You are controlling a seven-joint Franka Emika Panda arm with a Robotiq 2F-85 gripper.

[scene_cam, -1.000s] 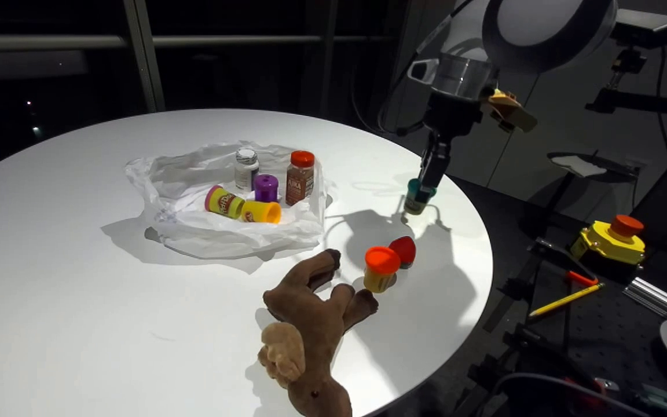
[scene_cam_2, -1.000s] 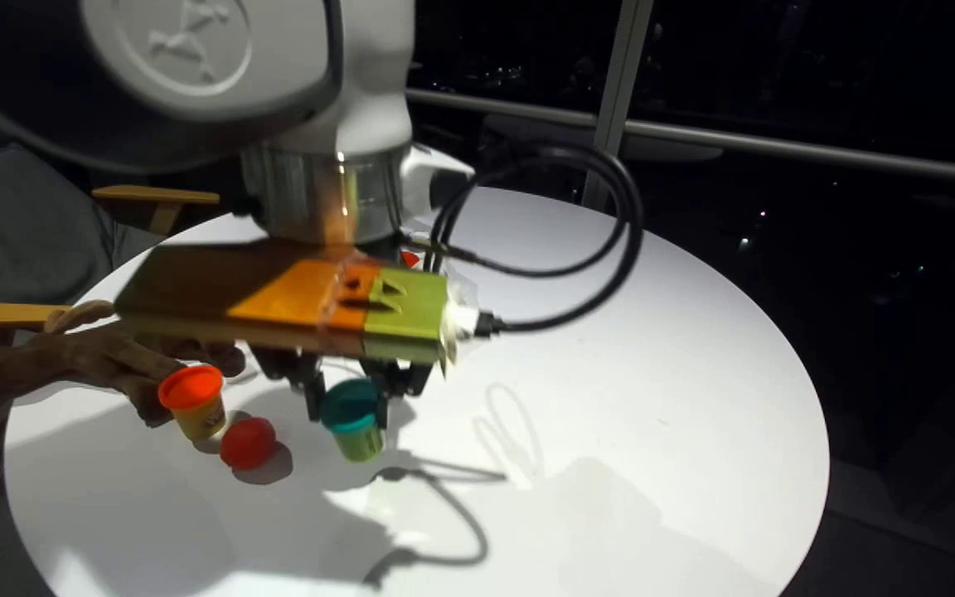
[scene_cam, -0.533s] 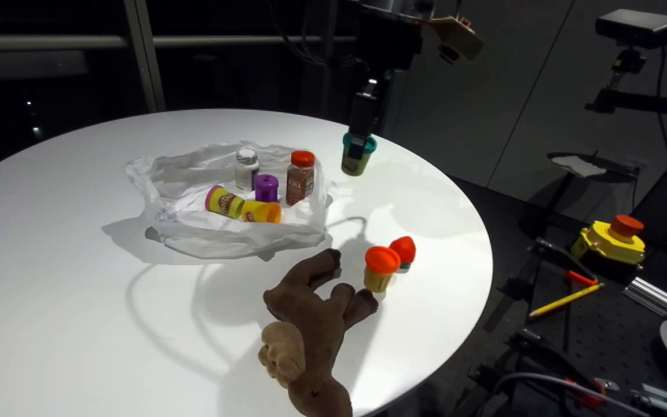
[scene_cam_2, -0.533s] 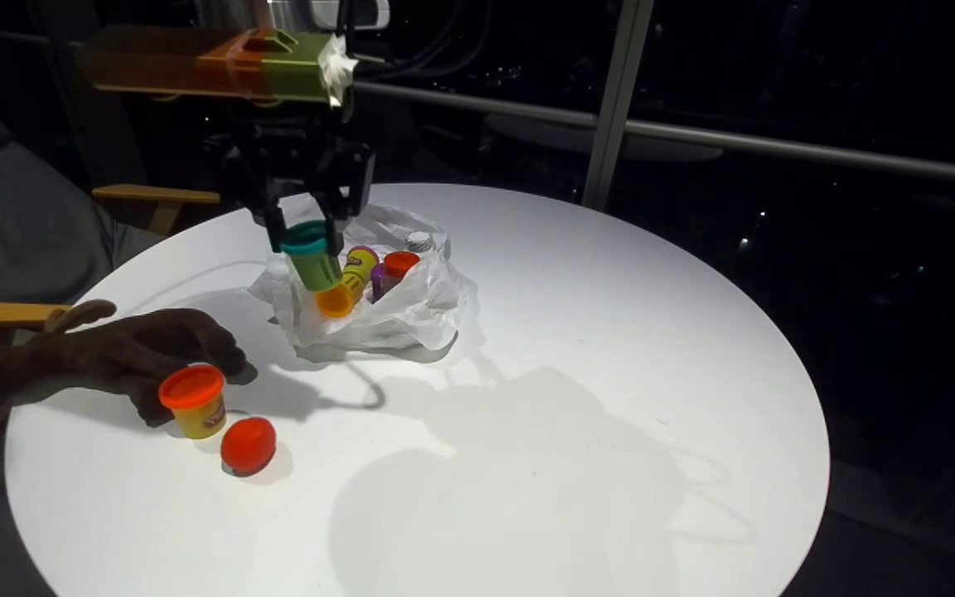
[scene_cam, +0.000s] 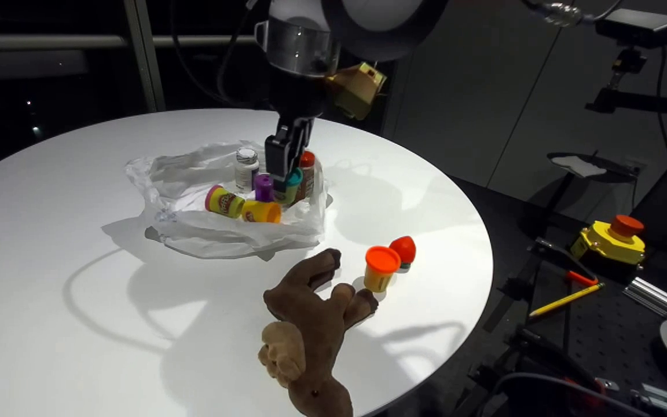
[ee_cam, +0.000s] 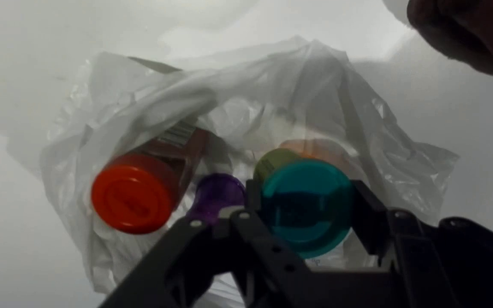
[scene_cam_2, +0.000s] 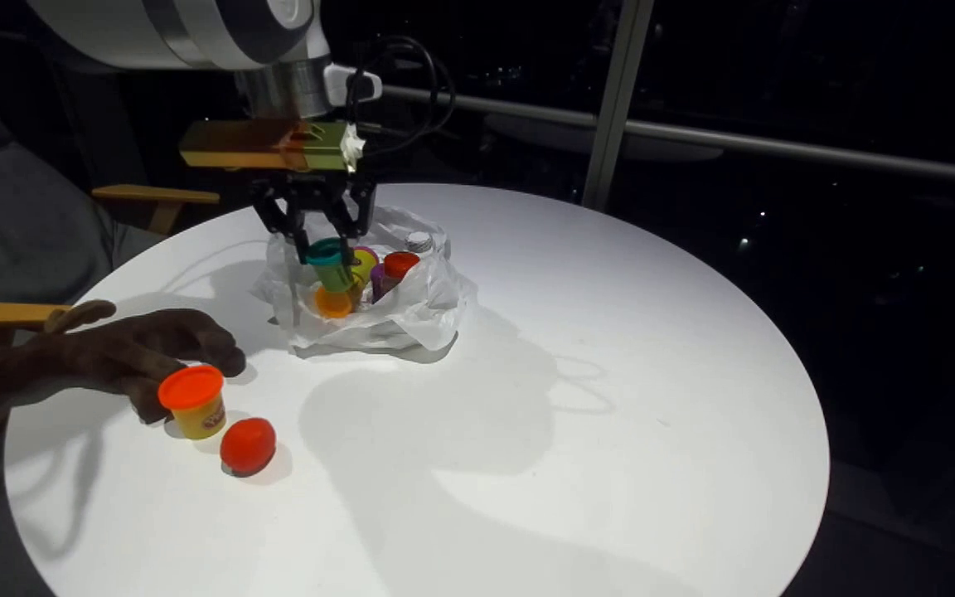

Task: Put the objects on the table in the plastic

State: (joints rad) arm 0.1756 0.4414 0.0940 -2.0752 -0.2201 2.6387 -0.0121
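Holding small cylindrical teal-lidded plastic tub (ee_cam: 307, 209) nearly upright over mouth of thin wrinkled translucent white plastic bag (scene_cam: 217, 242), by the lid, in black two-finger gripper (scene_cam_2: 327, 253), with one finger to each side. Cannot tell base contact with contents below. Judging tub light, stiff-walled, hard to break, a bit slippery on smooth plastic. Best gripped across lid rim, as now, or squarely round body; possibly fitted with push-on lid, so at some risk of parting from it under a hard tug. Worth more worry over bag: probably limp, very light, easily snagged or dragged. Better to lower straight in, then spread fingers clear of film. Noting inside bag: standing white-capped white bottle (scene_cam: 246, 171), small purple plastic cup (scene_cam: 263, 188), red-capped clear jar with brown contents (ee_cam: 144, 190), tipped yellow tub with magenta lid (scene_cam: 225, 202), tipped orange-ended yellow tub (scene_cam: 259, 212). Noting outside bag: brown plush animal (scene_cam: 310, 315), lying near it; upright yellow tub with bright orange-red lid (scene_cam_2: 198, 405) and small red rounded object (scene_cam_2: 248, 445), both well apart from it; all on large round white tabletop (scene_cam_2: 652, 398). Reading step as placing tub in bag, task as well past halfway, with three things apparently left.
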